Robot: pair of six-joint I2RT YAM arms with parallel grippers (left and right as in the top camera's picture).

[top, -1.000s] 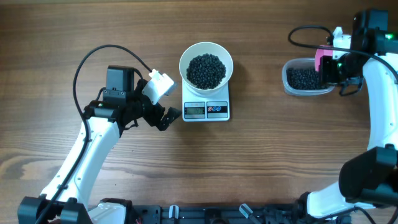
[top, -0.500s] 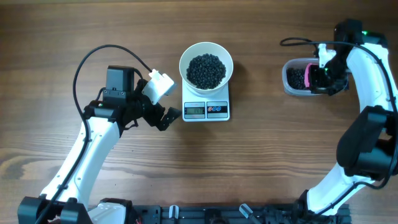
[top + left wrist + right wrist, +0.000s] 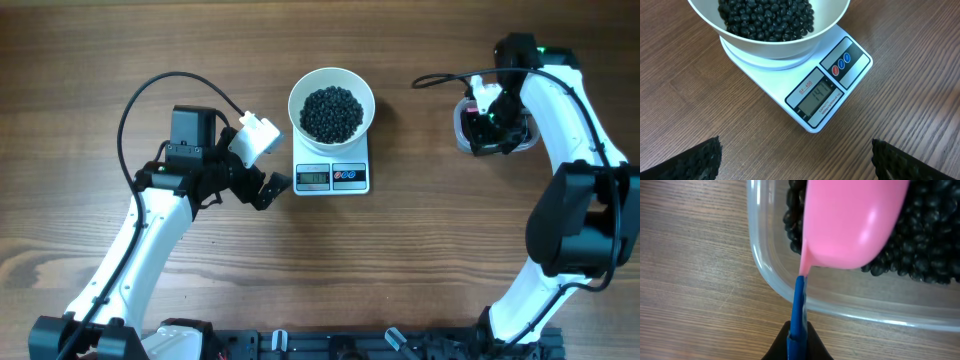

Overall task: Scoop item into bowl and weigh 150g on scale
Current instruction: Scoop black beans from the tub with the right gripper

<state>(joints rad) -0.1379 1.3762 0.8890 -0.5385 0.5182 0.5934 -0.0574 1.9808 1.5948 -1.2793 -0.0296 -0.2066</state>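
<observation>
On scale (image 3: 331, 178), bowl (image 3: 297, 108) of beans (image 3: 331, 112), more in tub (image 3: 769, 272)

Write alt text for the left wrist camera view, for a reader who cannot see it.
A white bowl full of black beans sits on a small white kitchen scale whose display reads 147. The open left gripper shows dark fingertips in the bottom corners, over a wooden table.

Overhead cam: fixed above, looks straight down, far enough to take in a wide stretch of table (image 3: 450, 260). L wrist cam: close, angled down at scale (image 3: 815, 95) display, w/ white bowl (image 3: 775, 47) at top edge. R wrist cam: v. close, looks down on clear tub (image 3: 765, 275) rim & pink scoop (image 3: 850, 225). Overhead shares scale + white bowl w/ L view, clear tub w/ R view.
</observation>
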